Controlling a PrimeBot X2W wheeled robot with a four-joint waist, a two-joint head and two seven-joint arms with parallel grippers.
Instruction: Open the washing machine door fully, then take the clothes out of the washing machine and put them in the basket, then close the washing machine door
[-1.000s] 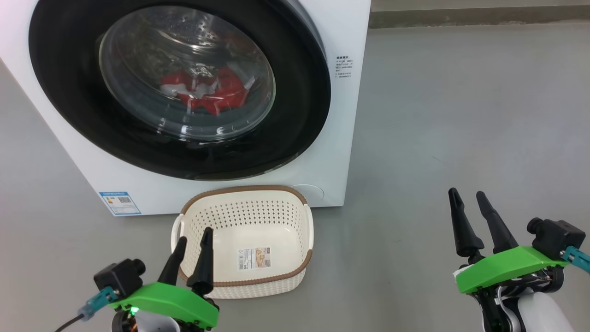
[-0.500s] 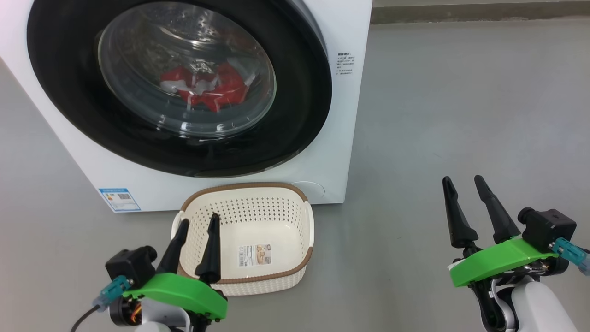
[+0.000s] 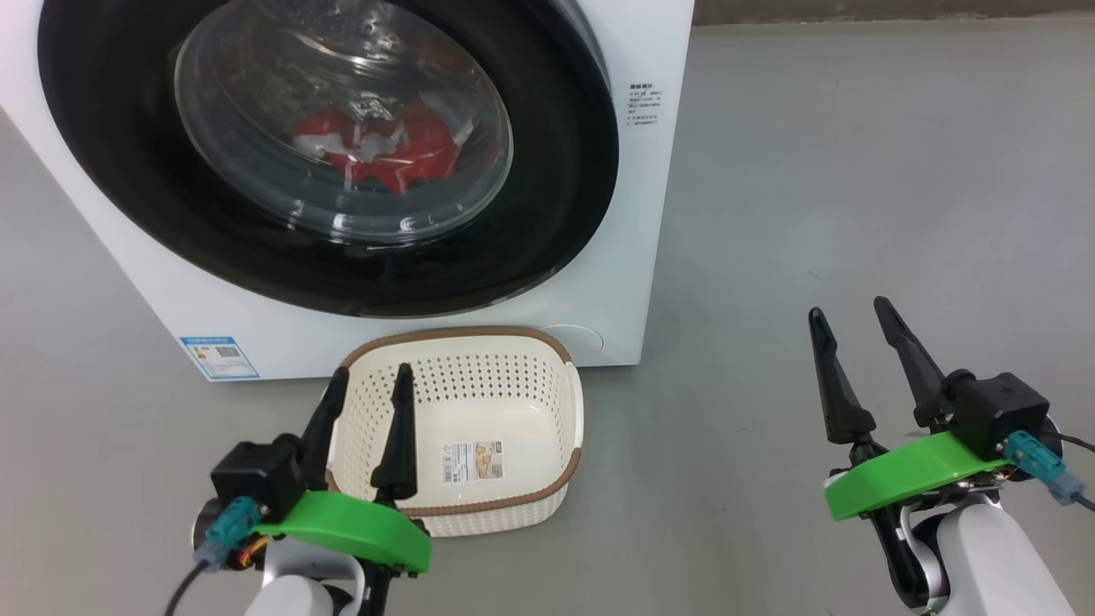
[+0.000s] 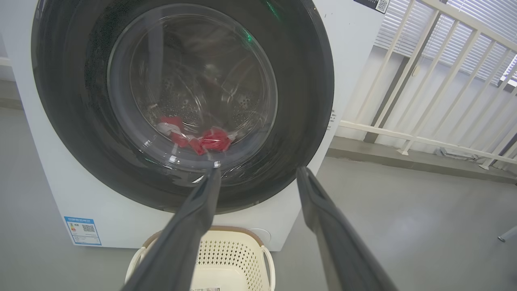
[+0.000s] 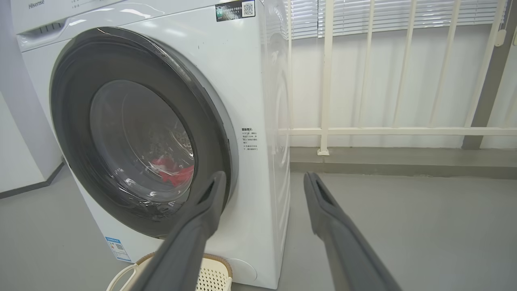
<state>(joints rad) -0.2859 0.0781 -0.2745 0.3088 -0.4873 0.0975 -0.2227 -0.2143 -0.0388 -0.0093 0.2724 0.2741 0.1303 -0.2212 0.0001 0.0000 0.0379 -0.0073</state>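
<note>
- Left pincer (image 3: 371,370) stands wide and empty, fingers over the near-left rim of the basket (image 3: 513,518).
- Right pincer (image 3: 848,307) is equally wide, holding nothing, above the grey floor (image 3: 855,171).
- Washing machine door (image 3: 342,128): round, glossy black rim, bulging clear glass, facing the robot on the white boxy washing machine (image 3: 659,257). Red clothes (image 3: 376,158) lie behind it.
- Basket: perforated cream plastic with a brown woven rim, opening upward, long axis left-right, on the floor just before the machine.

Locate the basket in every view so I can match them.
Head view: basket lower centre, before the washing machine.
Left wrist view: basket at bottom edge, just left of centre.
Right wrist view: basket at bottom edge, left of centre.
Shared landmark: blue label low on the machine's front.
</note>
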